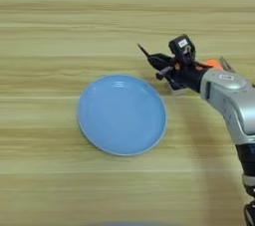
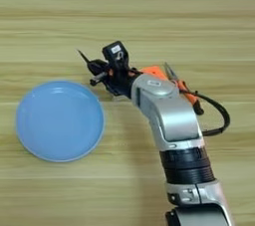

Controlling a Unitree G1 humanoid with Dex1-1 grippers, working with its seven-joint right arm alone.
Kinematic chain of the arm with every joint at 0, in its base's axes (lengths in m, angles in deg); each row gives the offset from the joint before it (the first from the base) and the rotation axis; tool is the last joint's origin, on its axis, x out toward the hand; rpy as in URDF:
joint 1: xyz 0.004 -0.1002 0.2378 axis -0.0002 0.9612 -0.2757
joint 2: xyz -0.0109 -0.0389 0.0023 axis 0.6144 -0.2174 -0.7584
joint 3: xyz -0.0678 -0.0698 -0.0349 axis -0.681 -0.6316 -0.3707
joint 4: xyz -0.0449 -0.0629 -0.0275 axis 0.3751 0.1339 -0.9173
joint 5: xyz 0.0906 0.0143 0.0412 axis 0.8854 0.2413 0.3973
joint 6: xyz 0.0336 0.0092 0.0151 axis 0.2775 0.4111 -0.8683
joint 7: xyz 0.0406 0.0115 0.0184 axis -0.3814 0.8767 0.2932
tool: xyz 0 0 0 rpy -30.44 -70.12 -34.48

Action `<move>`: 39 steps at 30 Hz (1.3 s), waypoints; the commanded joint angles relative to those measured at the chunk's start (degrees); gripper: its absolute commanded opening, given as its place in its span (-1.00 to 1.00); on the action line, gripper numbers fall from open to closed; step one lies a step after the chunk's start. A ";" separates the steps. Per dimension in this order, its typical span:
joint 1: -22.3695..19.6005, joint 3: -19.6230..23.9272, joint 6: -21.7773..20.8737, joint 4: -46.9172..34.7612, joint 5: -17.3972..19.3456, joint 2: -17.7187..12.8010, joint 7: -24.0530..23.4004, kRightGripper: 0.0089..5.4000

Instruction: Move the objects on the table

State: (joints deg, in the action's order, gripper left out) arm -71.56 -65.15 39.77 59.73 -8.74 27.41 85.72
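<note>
The silver forearm (image 2: 172, 120) is reaching up from the lower right edge across the wooden table (image 1: 50, 21), passing to the right of the light-blue plate (image 1: 122, 114), which is lying flat at centre. Just beyond the plate's far right rim, the right gripper (image 1: 158, 61) has closed its black fingers on the thin black stick (image 1: 144, 51), while the orange-handled pliers (image 2: 172, 78) are lying partly hidden behind the wrist.
</note>
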 commanded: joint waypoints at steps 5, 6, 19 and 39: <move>-3.22 -0.93 -7.29 5.06 -2.87 -0.92 -1.86 -0.90; -3.16 -1.16 -7.90 5.95 -3.18 -0.75 -1.94 -0.90; -1.76 -3.25 -10.19 9.20 -4.46 0.82 -1.32 -0.90; -1.42 -4.62 -11.68 13.45 -6.82 1.27 -1.26 -0.73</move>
State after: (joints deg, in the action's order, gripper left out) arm -69.64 -70.35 30.00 74.91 -15.49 29.23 85.27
